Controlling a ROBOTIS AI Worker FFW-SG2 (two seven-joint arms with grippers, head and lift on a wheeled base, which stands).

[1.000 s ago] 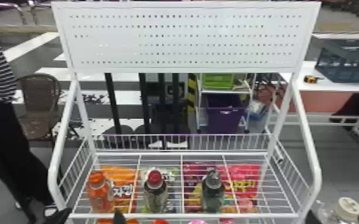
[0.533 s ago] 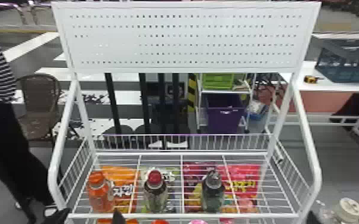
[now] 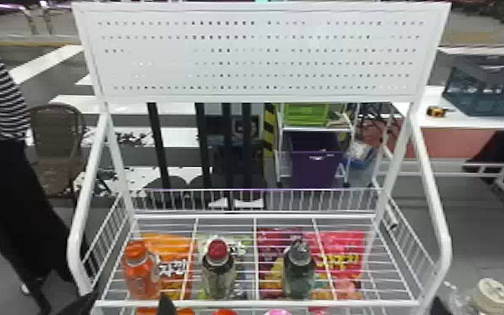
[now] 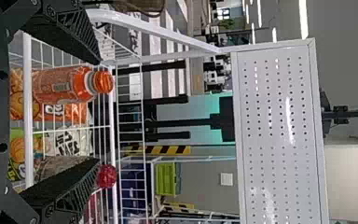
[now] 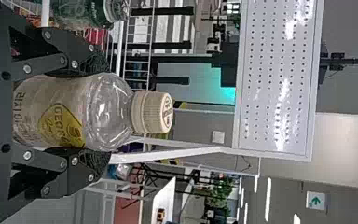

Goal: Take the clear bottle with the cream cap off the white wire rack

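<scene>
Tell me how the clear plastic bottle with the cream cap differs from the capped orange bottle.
The clear bottle has a yellow label mark and cream cap; the orange bottle is orange in cap and body. The clear bottle is held in the right gripper, beside the white wire rack; the orange bottle stands on it. Both are capped.

It looked like a lab or workshop: beyond the white wire rack point(image 3: 259, 303) stood a hazard-striped post point(image 3: 269, 130) and a tabletop point(image 3: 481, 122) bearing a yellow tool point(image 3: 435, 111).

Head view facing down onto rack point(image 3: 259, 303), closer sideways wrist views, sharing perforated panel point(image 3: 263, 56)
</scene>
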